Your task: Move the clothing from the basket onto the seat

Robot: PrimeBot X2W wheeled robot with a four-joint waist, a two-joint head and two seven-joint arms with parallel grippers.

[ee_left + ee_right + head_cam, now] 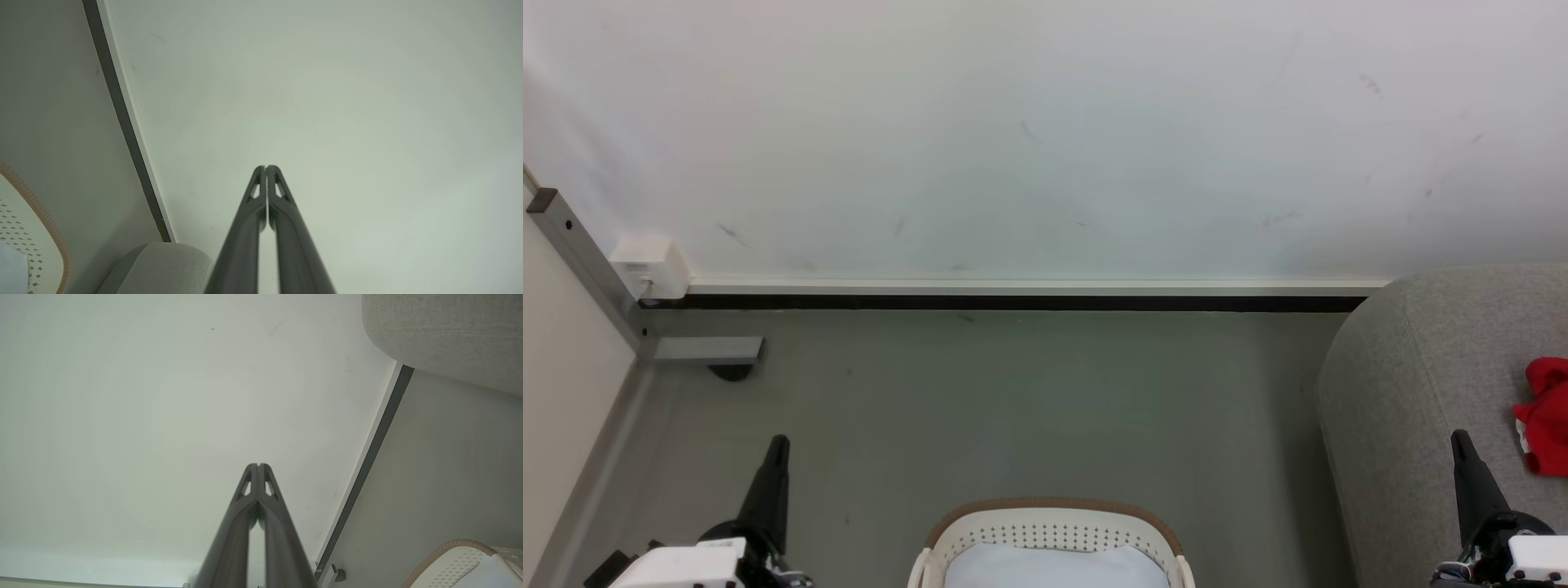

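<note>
1. Both sets of jaws are pressed fully together and hold nothing. The left gripper (266, 167) and right gripper (258, 465) point up toward a bare wall (1045, 139), one on each side of the basket (1054, 506).
2. Red clothing (1547, 412) lies bunched on the grey seat (1413, 367) at the right edge of the head view, just beside the right gripper's tip and well apart from the basket. The frame cuts the heap off.
3. The basket stands on the floor (1013, 392) between the two arms. A pale mass (1054, 567) fills the part of its inside that shows, and nothing red shows there. Whether this is a garment or a liner cannot be told.
4. At least one red piece is on the seat, so the job looks partly done, perhaps nearly so. What remains depends on the pale mass and on the part of the basket below the frame.
</note>
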